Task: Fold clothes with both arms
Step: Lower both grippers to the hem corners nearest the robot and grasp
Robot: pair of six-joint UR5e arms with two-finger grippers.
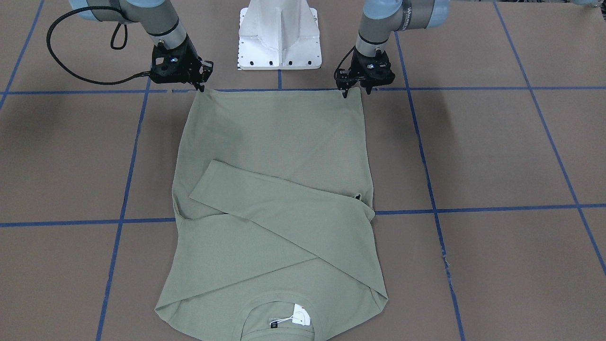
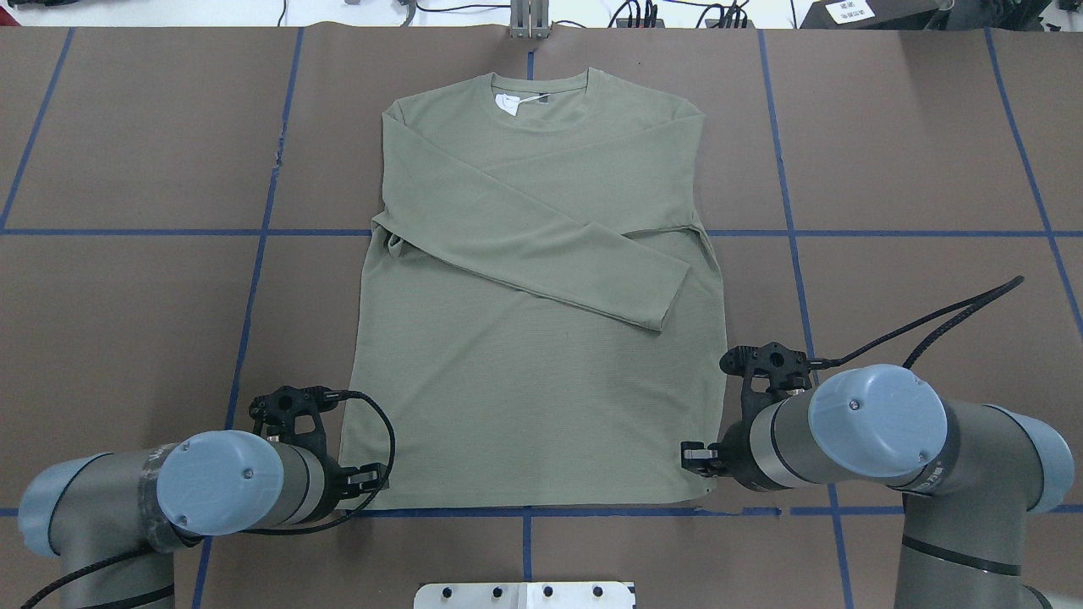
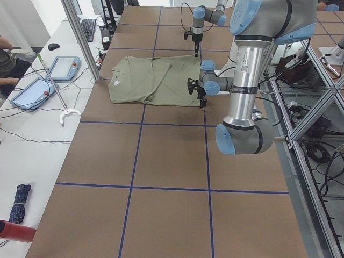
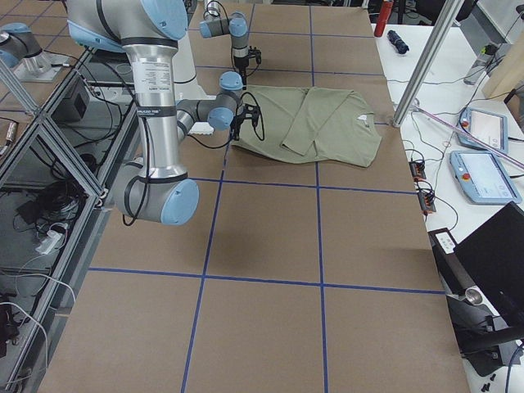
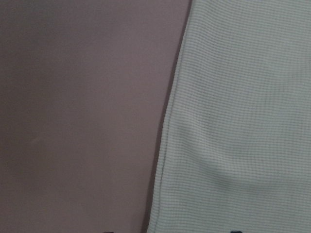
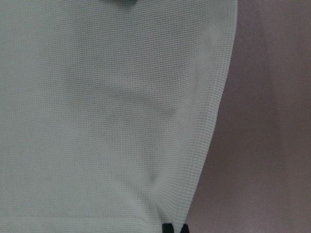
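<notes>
The sage-green shirt [image 1: 274, 156] [image 2: 541, 372] lies flat on the brown table. Both sleeves are crossed over its chest, and the collar with the white tag [image 2: 508, 103] is at the far side. My left gripper [image 1: 356, 91] [image 2: 372, 480] is at the near hem corner on my left. It is open, and in the left wrist view its fingertips straddle the shirt's side edge [image 5: 165, 145]. My right gripper [image 1: 202, 86] [image 2: 695, 457] is at the other hem corner. Its fingertips [image 6: 168, 228] are shut on the fabric's edge, and creases run toward them.
The white pedestal base [image 1: 279, 38] stands just behind the hem. Blue tape lines [image 2: 254, 279] grid the table. A side table with tablets [image 3: 63, 67], a metal post [image 3: 80, 37] and a person's arm [image 3: 8, 64] lies beyond the collar end.
</notes>
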